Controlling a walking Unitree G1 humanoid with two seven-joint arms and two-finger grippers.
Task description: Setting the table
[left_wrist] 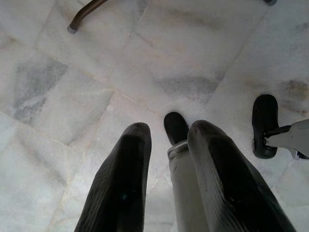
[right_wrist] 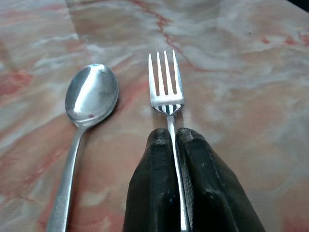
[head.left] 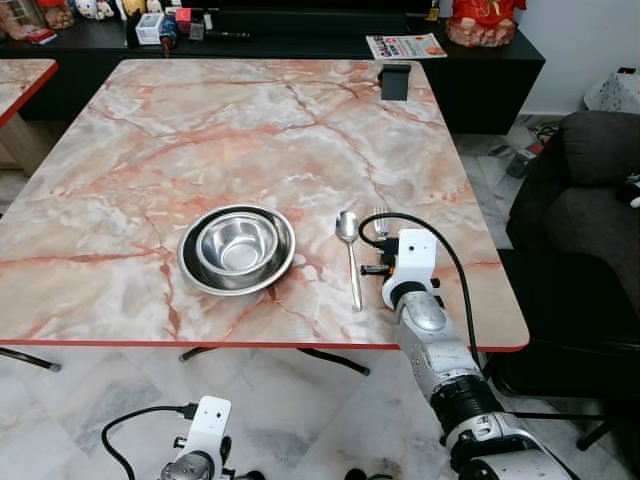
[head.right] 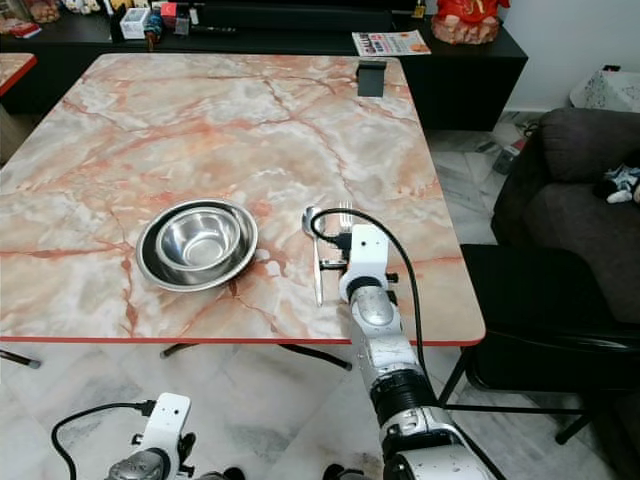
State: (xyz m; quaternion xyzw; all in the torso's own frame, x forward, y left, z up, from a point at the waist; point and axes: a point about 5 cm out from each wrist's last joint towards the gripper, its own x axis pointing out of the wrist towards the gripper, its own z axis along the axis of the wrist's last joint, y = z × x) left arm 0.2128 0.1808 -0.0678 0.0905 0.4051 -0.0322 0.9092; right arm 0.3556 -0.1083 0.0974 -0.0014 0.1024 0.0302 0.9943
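The left gripper (left_wrist: 166, 193) hangs idle below the worktop edge at the lower left of the head view, its two black fingers a little apart over the pale floor tiles, with nothing between them.

On the worktop (head.left: 200, 130), left of centre and near the front edge, sits a steel bowl (head.left: 238, 244) nested in a wider steel dish (head.left: 282, 268). Both look rigid and light, with smooth rims that would likely slide in a pinch; neither is in hand.

Just right of the dish lies the spoon (head.left: 349, 243), bowl end toward the far side of the worktop and handle running toward the front edge. It lies flat on the marble and free of any gripper.

Just beside it, to the right and roughly parallel, is the fork (right_wrist: 165, 82), tines pointing away from the robot. The right gripper (right_wrist: 173, 140) is closed on the fork's handle just behind the neck, the thin shaft running down the seam between the two fingers. Whether the fork is resting on the worktop or held slightly above it cannot be told.

The fork should handle as a stiff, light, thin piece of polished metal. It is not fragile, but it is slippery and prone to swivelling in a two-finger pinch. A hold this near the neck probably keeps the tines steady, while the long handle behind may lever against the grip. Laid flat on hard marble it offers little height to get under, so the narrow edges of the handle are the surfaces to squeeze.
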